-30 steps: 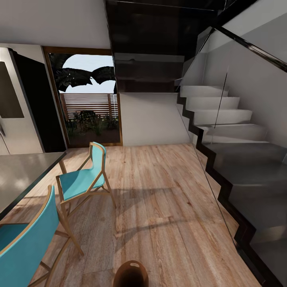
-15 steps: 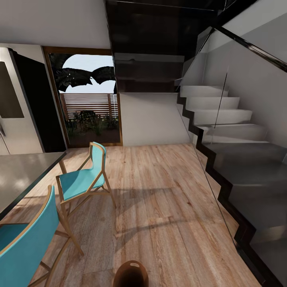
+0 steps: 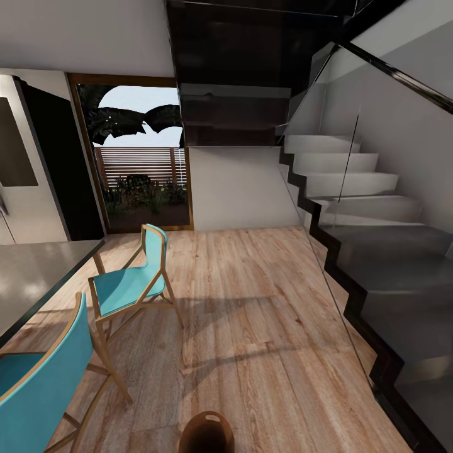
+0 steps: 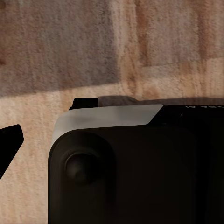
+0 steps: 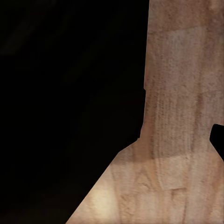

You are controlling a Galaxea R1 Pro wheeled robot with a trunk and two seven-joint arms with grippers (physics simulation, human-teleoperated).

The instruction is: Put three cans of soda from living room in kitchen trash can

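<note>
head view takes in a wide light wood plank floor (image 3: 264, 327) running from the near edge to the far wall, with a grey staircase with black edging and a glass side panel (image 3: 371, 251) climbing along the right. at far left stands a tall stainless-steel fridge with a dark side (image 3: 25, 170), and beside it a wood-framed glass door (image 3: 141, 157) looks onto plants and a slatted fence. a grey flat countertop (image 3: 31, 277) juts in from the left, and two turquoise chairs with thin wooden frames stand by it: one further off (image 3: 132, 283), one close at the left near corner (image 3: 38, 390). the small round brown bin with a slot cut-out near its rim (image 3: 206, 433) sits on the floor at the near edge, just right of the closer chair, partly cut off by the frame.

left wrist view looks down at the same wood floor past a rounded black and grey robot housing (image 4: 126, 163); faint pale lettering on its edge is too small to read. right wrist view has a large black shape (image 5: 65, 102) over the planks. whether either pincer is released or clenched, i cannot tell.
</note>
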